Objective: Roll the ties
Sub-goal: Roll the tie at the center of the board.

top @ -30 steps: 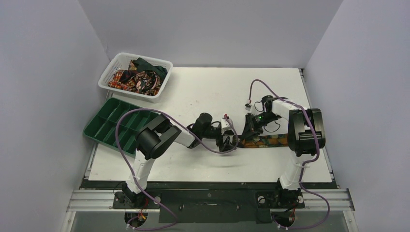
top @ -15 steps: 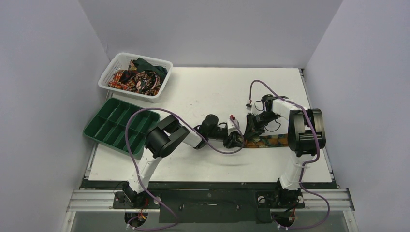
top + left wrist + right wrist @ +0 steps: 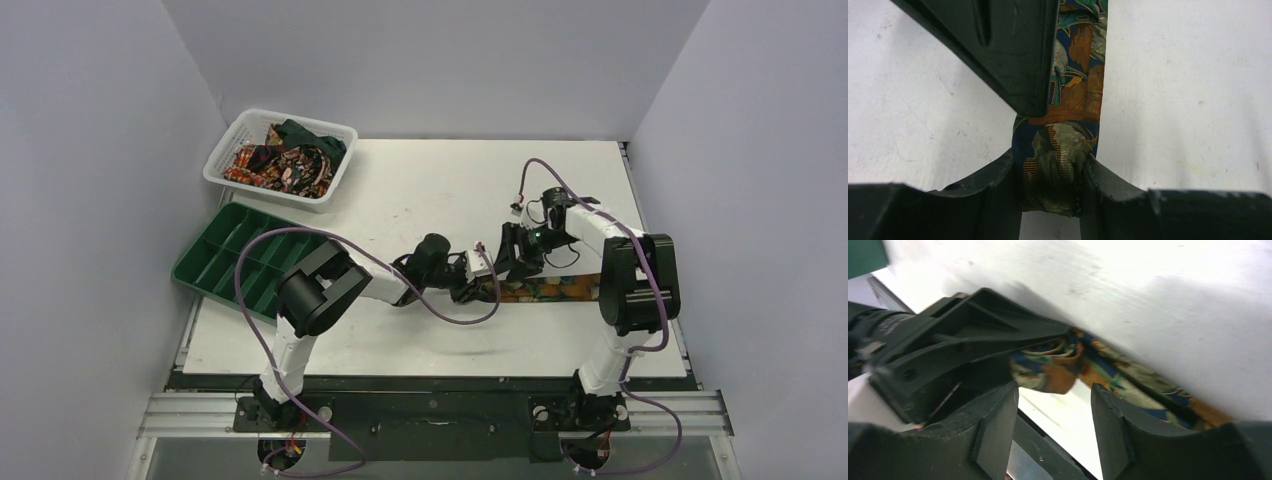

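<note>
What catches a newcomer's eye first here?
A narrow necktie patterned in orange, brown and teal lies flat right of centre on the white table; the left arm's jaws pinch its end, the right arm's jaws stand open beside it. At the far left, a white mesh basket holds heaped ties.

From above, my left claw (image 3: pixel 478 288) and right claw (image 3: pixel 508 268) crowd together, so there I cannot see where the tie (image 3: pixel 548 290) ends or how I hold it. Its other end lies under my right arm (image 3: pixel 628 290) near the right edge of the counter (image 3: pixel 400 180). On my left wrist camera, a right finger (image 3: pixel 1013 50) covers the tie's left side, and the top edge cuts it off. My right wrist picture is smeared. The basket (image 3: pixel 222 172) at the far left corner holds ties (image 3: pixel 285 160) too tangled to count.
</note>
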You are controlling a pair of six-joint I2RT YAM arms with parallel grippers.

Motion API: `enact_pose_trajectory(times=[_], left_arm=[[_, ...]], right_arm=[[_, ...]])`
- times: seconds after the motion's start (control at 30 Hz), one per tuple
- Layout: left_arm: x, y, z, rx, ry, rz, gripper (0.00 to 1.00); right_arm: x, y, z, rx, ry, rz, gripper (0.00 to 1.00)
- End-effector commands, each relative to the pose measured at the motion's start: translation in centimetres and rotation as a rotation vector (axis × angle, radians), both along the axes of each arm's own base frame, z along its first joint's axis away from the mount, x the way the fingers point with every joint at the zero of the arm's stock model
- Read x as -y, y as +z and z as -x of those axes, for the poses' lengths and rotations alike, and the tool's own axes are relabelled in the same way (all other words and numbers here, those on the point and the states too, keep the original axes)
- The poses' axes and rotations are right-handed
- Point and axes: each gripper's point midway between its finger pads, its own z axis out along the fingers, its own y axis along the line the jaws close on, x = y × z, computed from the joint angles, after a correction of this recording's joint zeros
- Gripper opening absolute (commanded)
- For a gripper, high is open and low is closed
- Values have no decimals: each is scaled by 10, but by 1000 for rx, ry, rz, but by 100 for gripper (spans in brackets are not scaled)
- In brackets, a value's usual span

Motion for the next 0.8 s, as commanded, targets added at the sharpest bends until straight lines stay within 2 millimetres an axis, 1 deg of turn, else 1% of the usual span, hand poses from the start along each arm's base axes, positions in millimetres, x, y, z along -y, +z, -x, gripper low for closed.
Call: enact_pose_trajectory(times=[0.0,0.07,0.13,0.17,0.2,0.23,0.3,0.47,0.5,0.53,0.57,0.6,0.63,0.67,0.7,0.73,0.77], left_arm=[[-33,-44,9,-48,42,-203,20],[-31,-44,7,-47,45,-207,21],[-30,-44,7,-55,51,-211,21],[-30,-45,7,-58,53,-214,21],[-29,-44,6,-56,53,-212,21],[-30,-44,7,-57,53,-216,22],[-30,-44,7,-55,51,-218,22],[-31,-46,8,-61,48,-228,22],[-31,-45,9,-62,47,-227,22],[-31,-45,9,-65,45,-227,22],[-31,-44,10,-66,43,-226,22],[-31,-43,11,-72,40,-218,23],[-32,-44,12,-79,39,-214,27],[-29,-40,13,-88,32,-189,30],[-31,-41,13,-102,32,-179,41],[-28,-34,12,-109,24,-139,47],[-30,-33,14,-117,17,-128,58]], right_arm=[[-34,31,-2,62,-20,-113,51],[-40,26,-1,55,-10,-112,50],[-40,19,1,41,-6,-96,48],[-36,12,4,29,-2,-72,45],[-35,8,6,22,3,-57,44],[-29,-1,10,7,10,-18,43],[-20,-11,15,-9,24,36,43],[-10,-23,16,8,49,140,44],[-11,-24,16,11,54,142,39],[-12,-25,15,14,55,145,26],[-12,-27,14,11,55,147,17],[-10,-29,13,14,54,155,2],[-7,-32,12,10,52,161,0],[-4,-35,14,8,57,167,0],[1,-38,14,-5,47,171,0],[5,-43,19,-25,54,174,0],[11,-46,20,-38,47,172,0]])
